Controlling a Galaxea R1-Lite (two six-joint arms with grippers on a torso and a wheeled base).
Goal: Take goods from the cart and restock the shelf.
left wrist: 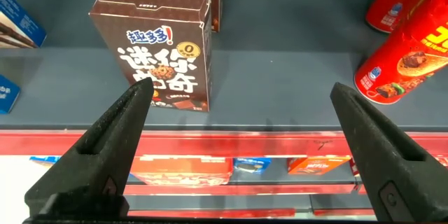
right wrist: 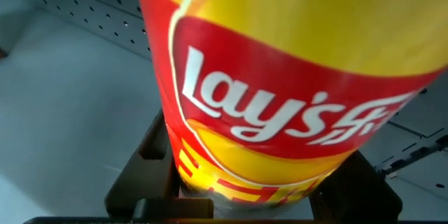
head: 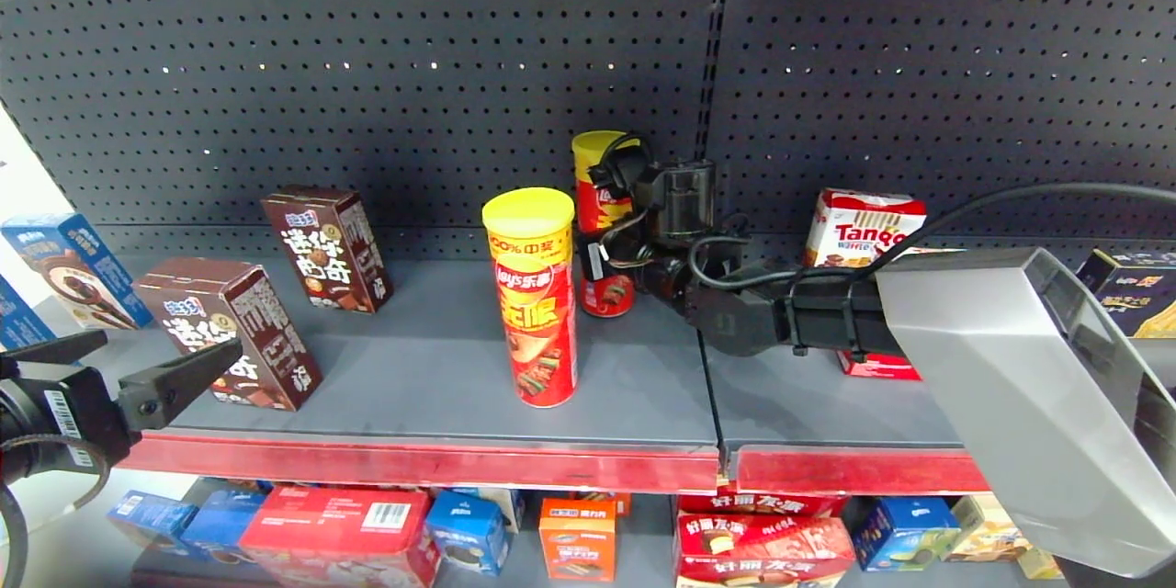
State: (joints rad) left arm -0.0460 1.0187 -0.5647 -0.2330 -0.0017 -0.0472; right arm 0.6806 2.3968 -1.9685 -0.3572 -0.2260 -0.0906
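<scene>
Two red chip cans with yellow lids stand on the grey shelf. The front can stands free near the middle and also appears as the front can in the left wrist view. My right gripper reaches to the rear can by the pegboard and is about half open and still opening, with dark fingers at both sides of the rear can. My left gripper hangs open in front of the shelf's red edge at the lower left, left gripper facing a brown cookie box.
Two brown cookie boxes stand on the left of the shelf, with blue boxes farther left. A wafer box and a dark box stand at the right. Bare shelf lies between the cans and the brown boxes. A lower shelf holds several boxes.
</scene>
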